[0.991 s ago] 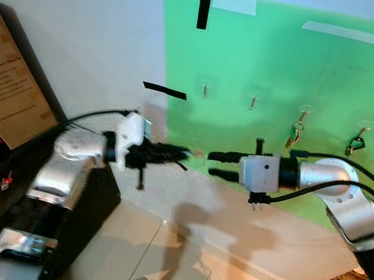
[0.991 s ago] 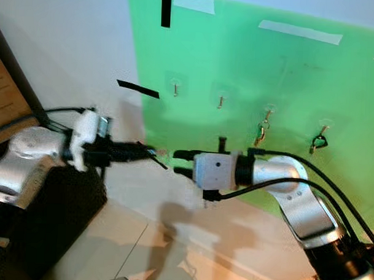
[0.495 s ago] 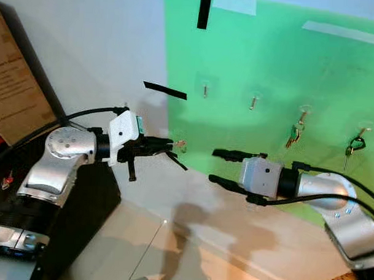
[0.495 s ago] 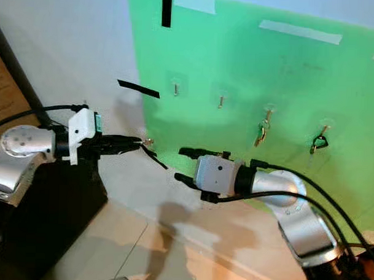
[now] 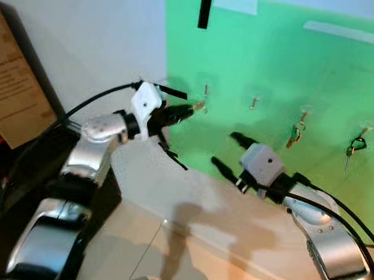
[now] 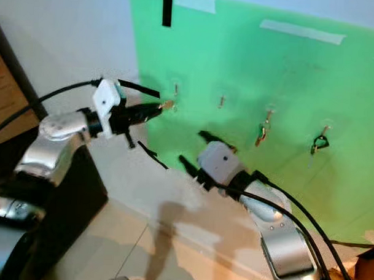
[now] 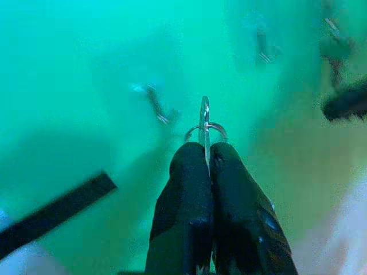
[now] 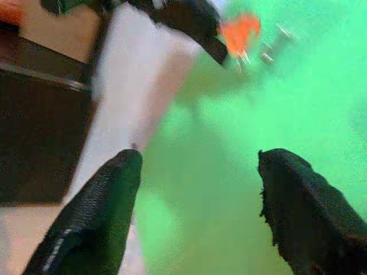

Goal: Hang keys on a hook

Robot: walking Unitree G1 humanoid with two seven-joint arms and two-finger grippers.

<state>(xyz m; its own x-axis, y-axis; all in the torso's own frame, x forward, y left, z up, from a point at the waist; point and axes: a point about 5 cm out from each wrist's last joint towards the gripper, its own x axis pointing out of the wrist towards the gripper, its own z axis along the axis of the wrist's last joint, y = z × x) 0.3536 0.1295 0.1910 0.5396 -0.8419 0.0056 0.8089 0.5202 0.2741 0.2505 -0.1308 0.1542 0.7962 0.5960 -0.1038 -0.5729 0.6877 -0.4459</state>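
Note:
A green board (image 5: 282, 63) on the wall carries a row of small hooks. My left gripper (image 5: 189, 109) is shut on a key ring with keys (image 5: 199, 105), held just below and left of the leftmost hook (image 5: 205, 89). In the left wrist view the ring (image 7: 205, 127) sticks out past the closed fingertips (image 7: 192, 157), with that hook (image 7: 156, 106) close beside it, apart from the ring. My right gripper (image 5: 226, 152) is open and holds nothing, lower down in front of the board. From the right wrist its two fingers (image 8: 97, 212) stand wide apart.
The second hook (image 5: 253, 103) is bare. The third hook holds keys (image 5: 293, 134) and the fourth a key on a black loop. A black cabinet (image 5: 26, 171) and a cardboard box (image 5: 16, 91) stand at left. Black tape strips (image 5: 204, 8) mark the wall.
My left gripper has risen and moved right with the keys, up to the leftmost hook. The right arm has pulled back and tilted, its open fingers now pointing up-left.

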